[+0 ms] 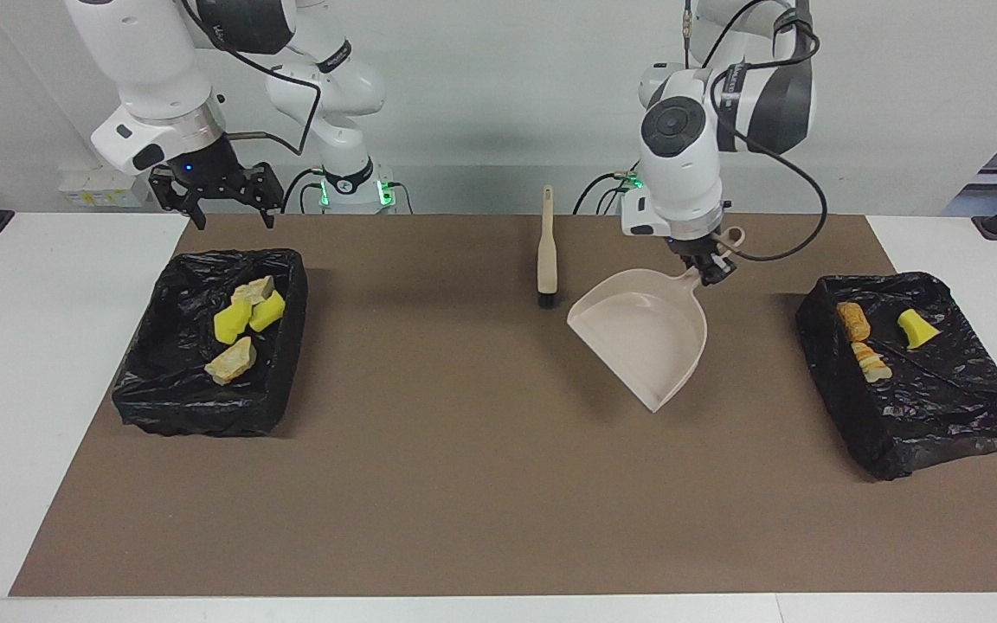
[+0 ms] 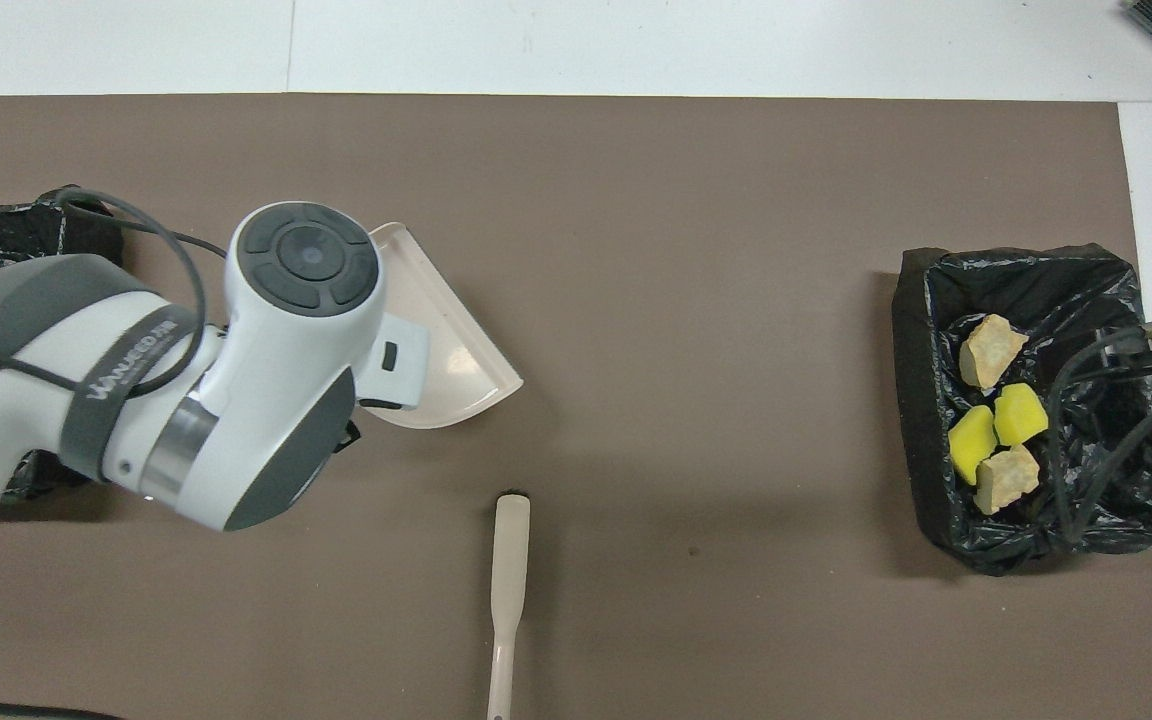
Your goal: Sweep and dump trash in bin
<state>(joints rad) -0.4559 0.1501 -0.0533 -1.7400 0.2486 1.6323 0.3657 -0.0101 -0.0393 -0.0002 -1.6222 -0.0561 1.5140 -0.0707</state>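
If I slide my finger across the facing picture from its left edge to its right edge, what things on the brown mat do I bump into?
Bin with four trash pieces → brush → dustpan, held by the left gripper → bin with three trash pieces.

We are seeing beige dustpan (image 1: 647, 341) and beige brush (image 1: 547, 247) with black bristles, the dustpan held above brown mat (image 1: 464, 484) and the brush lying on it. Two bins (image 1: 204, 407) (image 1: 940, 415) are wearing glossy black liners. Trash pieces (image 1: 243, 324) (image 1: 884, 337) are showing bright yellow and tan-orange. Table (image 1: 31, 389) is showing white. Arms are showing white with dark grey.
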